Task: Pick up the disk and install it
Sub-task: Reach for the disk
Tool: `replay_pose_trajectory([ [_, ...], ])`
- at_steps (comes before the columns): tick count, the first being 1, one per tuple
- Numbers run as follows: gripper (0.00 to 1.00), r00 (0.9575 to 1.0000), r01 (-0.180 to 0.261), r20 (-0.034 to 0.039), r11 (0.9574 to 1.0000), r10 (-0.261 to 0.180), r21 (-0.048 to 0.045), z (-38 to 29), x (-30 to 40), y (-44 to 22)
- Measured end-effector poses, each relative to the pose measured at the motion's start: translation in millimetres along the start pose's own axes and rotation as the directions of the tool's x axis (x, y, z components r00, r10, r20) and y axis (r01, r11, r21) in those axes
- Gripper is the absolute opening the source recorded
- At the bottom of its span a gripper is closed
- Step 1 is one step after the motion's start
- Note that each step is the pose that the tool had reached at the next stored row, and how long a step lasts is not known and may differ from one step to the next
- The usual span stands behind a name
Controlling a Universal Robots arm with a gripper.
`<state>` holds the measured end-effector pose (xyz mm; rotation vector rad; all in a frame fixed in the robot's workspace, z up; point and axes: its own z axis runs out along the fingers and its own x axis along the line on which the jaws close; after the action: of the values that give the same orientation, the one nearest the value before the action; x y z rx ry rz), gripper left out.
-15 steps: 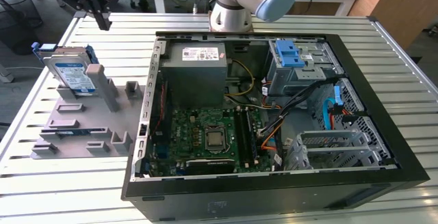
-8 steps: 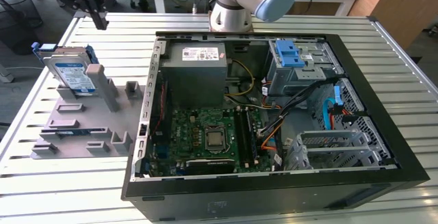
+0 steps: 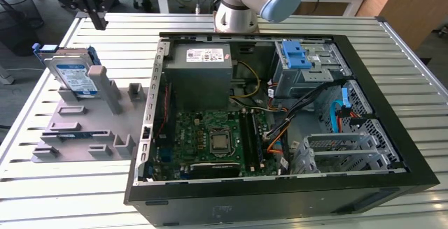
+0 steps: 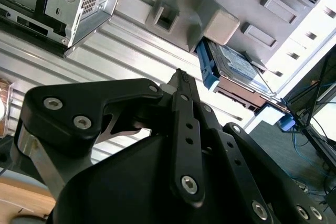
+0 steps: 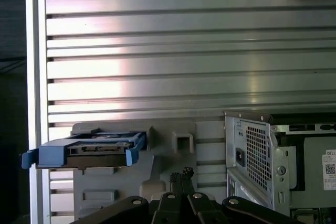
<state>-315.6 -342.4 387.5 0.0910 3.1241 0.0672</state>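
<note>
Disk (image 3: 75,77): upright in grey fixture (image 3: 77,119) on bench (image 3: 70,197). Likely rigid, dense, shock-sensitive; grasp across blue bracket edges. End effector (image 3: 100,23): closed, empty, apart.

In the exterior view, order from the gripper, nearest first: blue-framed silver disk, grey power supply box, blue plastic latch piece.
1. Blue-framed silver disk, on the grey stand by the gripper.
2. Grey power supply box, inside the case.
3. Blue plastic latch piece, exterior view's right.
</note>
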Motion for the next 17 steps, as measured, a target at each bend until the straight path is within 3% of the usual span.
replay_pose_trajectory([
  [7,0.11,1.0000,0.000,0.0000,1.0000,0.000,0.0000,0.0,0.7,0.0],
  [17,0.11,1.0000,0.000,0.0000,1.0000,0.000,0.0000,-0.1,7.9,-0.5],
])
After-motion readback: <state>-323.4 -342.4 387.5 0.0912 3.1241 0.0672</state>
